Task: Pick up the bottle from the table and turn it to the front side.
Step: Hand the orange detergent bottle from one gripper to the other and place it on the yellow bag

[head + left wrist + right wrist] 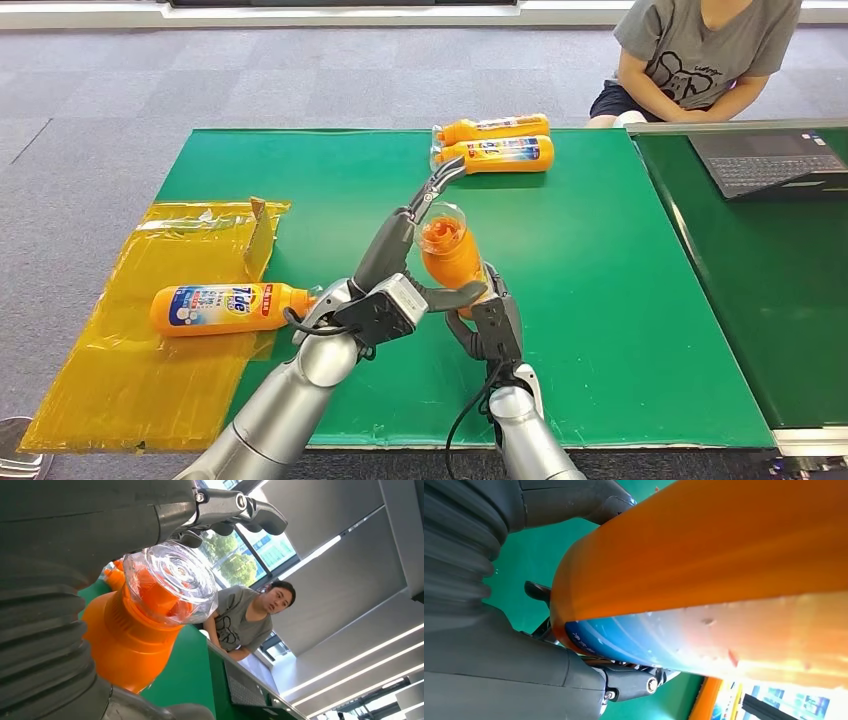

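An orange bottle (448, 255) with a clear cap is held upright above the middle of the green table (620, 300), cap tilted away from me. My right hand (495, 320) grips its lower body from the right; the right wrist view shows the orange body and blue label (724, 555) against that hand (499, 655). My left hand (395, 295) is at the bottle's left. Its thumb lies across the front, and its fingers (240, 505) reach straight past the cap (170, 580) without closing.
Two more orange bottles (495, 128) (500, 155) lie at the table's far edge. Another labelled bottle (225, 307) lies on a yellow sheet (120, 380) at the left. On the adjoining table at the right is a laptop (765, 160), with a person (700, 55) seated behind.
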`<state>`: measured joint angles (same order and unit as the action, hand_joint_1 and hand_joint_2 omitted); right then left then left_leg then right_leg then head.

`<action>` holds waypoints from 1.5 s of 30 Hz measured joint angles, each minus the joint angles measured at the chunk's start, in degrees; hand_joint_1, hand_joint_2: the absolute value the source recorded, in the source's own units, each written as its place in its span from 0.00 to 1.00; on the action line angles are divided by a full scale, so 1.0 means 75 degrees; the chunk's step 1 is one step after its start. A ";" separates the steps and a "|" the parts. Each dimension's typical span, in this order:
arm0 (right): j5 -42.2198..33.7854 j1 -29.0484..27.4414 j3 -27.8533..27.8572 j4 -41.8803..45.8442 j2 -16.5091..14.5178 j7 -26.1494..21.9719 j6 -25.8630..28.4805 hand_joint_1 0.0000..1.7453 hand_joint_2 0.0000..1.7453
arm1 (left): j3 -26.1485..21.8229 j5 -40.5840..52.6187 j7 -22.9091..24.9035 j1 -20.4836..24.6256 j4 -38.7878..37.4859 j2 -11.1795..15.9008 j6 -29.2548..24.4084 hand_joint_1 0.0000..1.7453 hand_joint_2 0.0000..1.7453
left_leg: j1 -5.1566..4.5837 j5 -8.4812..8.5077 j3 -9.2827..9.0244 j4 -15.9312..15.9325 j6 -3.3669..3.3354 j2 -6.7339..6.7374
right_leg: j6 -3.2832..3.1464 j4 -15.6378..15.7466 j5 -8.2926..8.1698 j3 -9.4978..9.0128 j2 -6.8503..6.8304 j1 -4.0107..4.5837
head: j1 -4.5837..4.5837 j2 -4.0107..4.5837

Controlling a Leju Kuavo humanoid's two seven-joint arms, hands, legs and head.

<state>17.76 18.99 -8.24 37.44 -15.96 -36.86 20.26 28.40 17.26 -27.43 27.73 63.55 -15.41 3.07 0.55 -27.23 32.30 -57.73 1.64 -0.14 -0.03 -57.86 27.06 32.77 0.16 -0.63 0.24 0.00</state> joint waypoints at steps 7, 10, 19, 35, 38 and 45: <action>0.0053 0.0030 0.0001 -0.0116 0.0000 0.0007 0.0109 1.00 1.00 | 0.0122 -0.0737 0.0195 0.0339 -0.0659 -0.0251 0.0478 0.00 1.00 | 0.0000 0.0000 0.0002 0.0000 0.0000 -0.0001 | 0.0000 0.0000 0.0000 -0.0001 -0.0001 0.0000 | 0.0000 0.0000; 0.0077 0.0048 0.0008 -0.0157 0.0000 0.0055 0.0147 1.00 1.00 | 0.0103 -0.1575 0.0638 0.0649 -0.1381 -0.0349 0.1000 0.00 1.00 | 0.0000 0.0001 0.0003 0.0000 0.0000 -0.0002 | 0.0000 0.0000 -0.0001 -0.0001 -0.0003 0.0000 | 0.0001 0.0000; 0.0092 0.0070 0.0031 -0.0262 0.0000 0.0046 0.0187 1.00 1.00 | 0.0069 -0.1838 0.0379 0.1115 -0.2868 -0.0454 0.1295 0.00 1.00 | 0.0001 0.0002 0.0008 0.0000 0.0003 -0.0001 | -0.0001 -0.0002 -0.0001 0.0006 -0.0001 0.0001 | 0.0003 0.0000; 0.0195 0.0109 0.0061 -0.0476 0.0000 0.0141 0.0259 1.00 1.00 | 0.0066 -0.1832 0.0431 0.1268 -0.3354 -0.0484 0.1328 0.00 1.00 | 0.0000 0.0003 0.0015 0.0000 0.0002 -0.0001 | -0.0001 -0.0002 -0.0001 0.0010 -0.0003 0.0000 | 0.0003 0.0000; 0.0196 0.0111 0.0066 -0.0495 0.0000 0.0141 0.0259 1.00 1.00 | 0.0066 -0.1832 0.0431 0.1269 -0.3380 -0.0484 0.1328 0.00 1.00 | 0.0000 0.0002 0.0015 0.0000 0.0002 -0.0001 | -0.0001 -0.0002 -0.0001 0.0010 -0.0003 0.0000 | 0.0003 0.0000; 0.0196 0.0113 0.0071 -0.0509 0.0000 0.0141 0.0261 1.00 1.00 | 0.0066 -0.1832 0.0431 0.1270 -0.3402 -0.0487 0.1328 0.00 1.00 | 0.0000 0.0003 0.0015 0.0000 0.0002 -0.0001 | -0.0001 -0.0002 -0.0001 0.0009 -0.0003 0.0000 | 0.0003 0.0000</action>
<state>19.23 19.84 -7.71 33.62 -15.96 -35.80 22.22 28.89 3.52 -24.20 37.25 38.04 -19.06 13.03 0.55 -27.21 32.41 -57.73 1.65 -0.16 -0.04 -57.87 27.05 32.84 0.14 -0.63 0.26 0.00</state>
